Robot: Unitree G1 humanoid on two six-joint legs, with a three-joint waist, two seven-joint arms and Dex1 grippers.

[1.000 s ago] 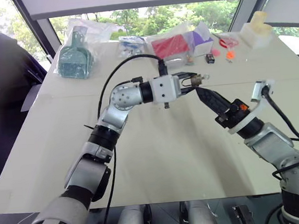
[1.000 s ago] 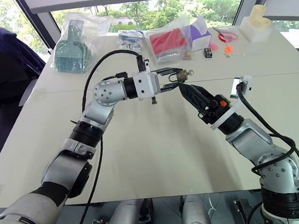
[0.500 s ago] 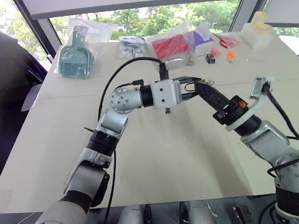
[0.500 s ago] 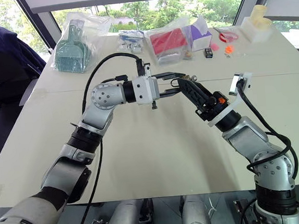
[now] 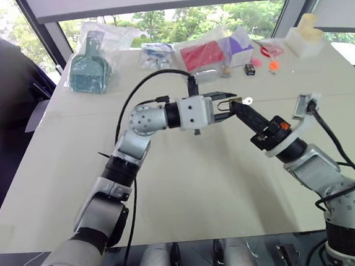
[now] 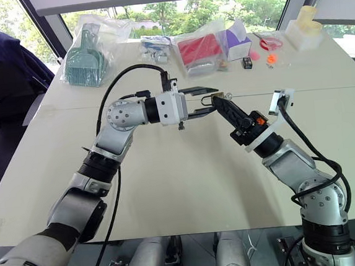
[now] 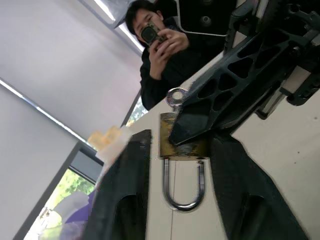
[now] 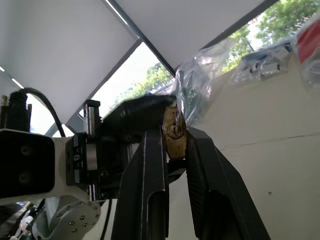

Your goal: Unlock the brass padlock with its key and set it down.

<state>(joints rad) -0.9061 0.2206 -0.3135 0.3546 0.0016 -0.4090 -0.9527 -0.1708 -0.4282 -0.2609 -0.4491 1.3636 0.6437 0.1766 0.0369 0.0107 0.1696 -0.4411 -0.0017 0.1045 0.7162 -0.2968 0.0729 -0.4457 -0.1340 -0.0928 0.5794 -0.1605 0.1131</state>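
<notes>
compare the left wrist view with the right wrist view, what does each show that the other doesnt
Left wrist view alone: the silvery shackle loop, the key's ring and a person holding up a phone. Right wrist view alone: the keyhole face of the lock and clear bags on the table. Both: the brass padlock, pinched by the right end effector, between the left end effector's fingers, which stand apart from it.

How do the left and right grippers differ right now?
The right gripper is shut on the padlock; the left gripper's fingers stand apart on either side of the shackle, not touching it. The left points across the table; the right angles upward. Both have black fingers and meet at the padlock.
</notes>
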